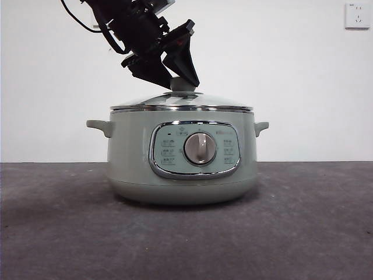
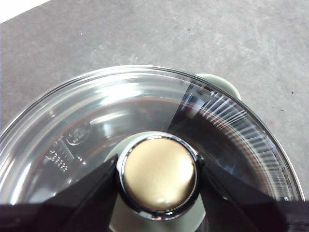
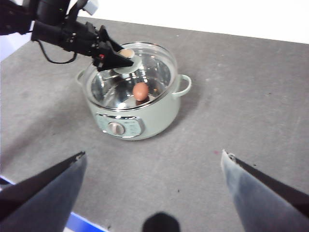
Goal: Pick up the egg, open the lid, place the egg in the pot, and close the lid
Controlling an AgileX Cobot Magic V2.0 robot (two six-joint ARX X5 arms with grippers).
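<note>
Nothing legible anywhere. The pot (image 1: 182,169) has small button labels and icons on its control panel (image 1: 195,150) around the dial (image 1: 200,148), all too small and blurred to read in the front view. The lid (image 2: 145,125) glass carries an embossed stamp, a round logo with a few lines of tiny print beside it, seen in the left wrist view but not decipherable.

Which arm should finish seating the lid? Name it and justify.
Left. The left gripper has its jaws either side of the lid knob on the pot; the egg lies inside. The right gripper hangs open, well away.
</note>
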